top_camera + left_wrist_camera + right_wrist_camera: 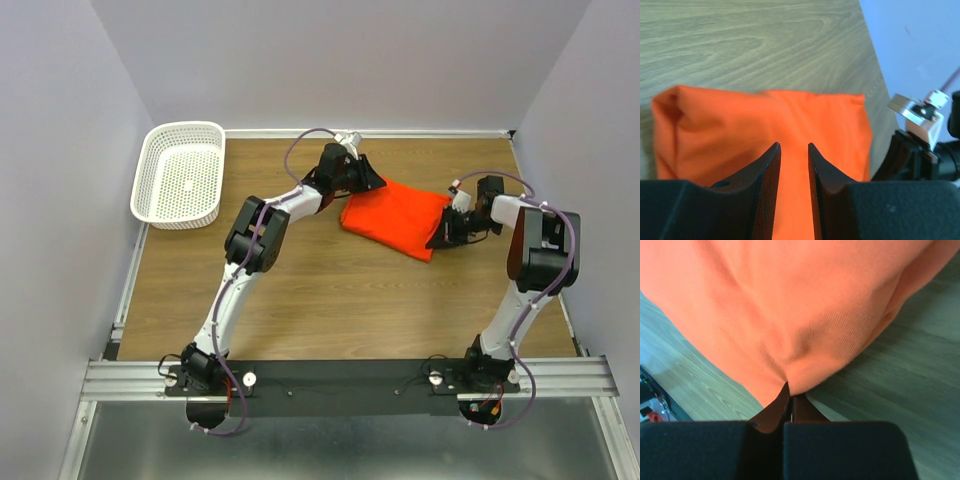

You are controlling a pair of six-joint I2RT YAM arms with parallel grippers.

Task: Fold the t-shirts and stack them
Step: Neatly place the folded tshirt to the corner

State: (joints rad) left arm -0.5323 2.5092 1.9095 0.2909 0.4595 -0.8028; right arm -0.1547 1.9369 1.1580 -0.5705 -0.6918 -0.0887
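Currently, the folded orange-red t-shirt [395,215] lies toward the far side of the wooden table [300,300], between both pincers. The right gripper [790,389] is fully closed, pinching the shirt's near-right edge. The left gripper [794,147] has its jaws narrowly apart over the far-left edge.

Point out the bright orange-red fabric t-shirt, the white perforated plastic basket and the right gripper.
bright orange-red fabric t-shirt [395,214]: top external view, middle of the folded cloth.
white perforated plastic basket [178,217]: top external view, its near wall.
right gripper [790,393]: right wrist view, shut fingertips pinching the t-shirt.
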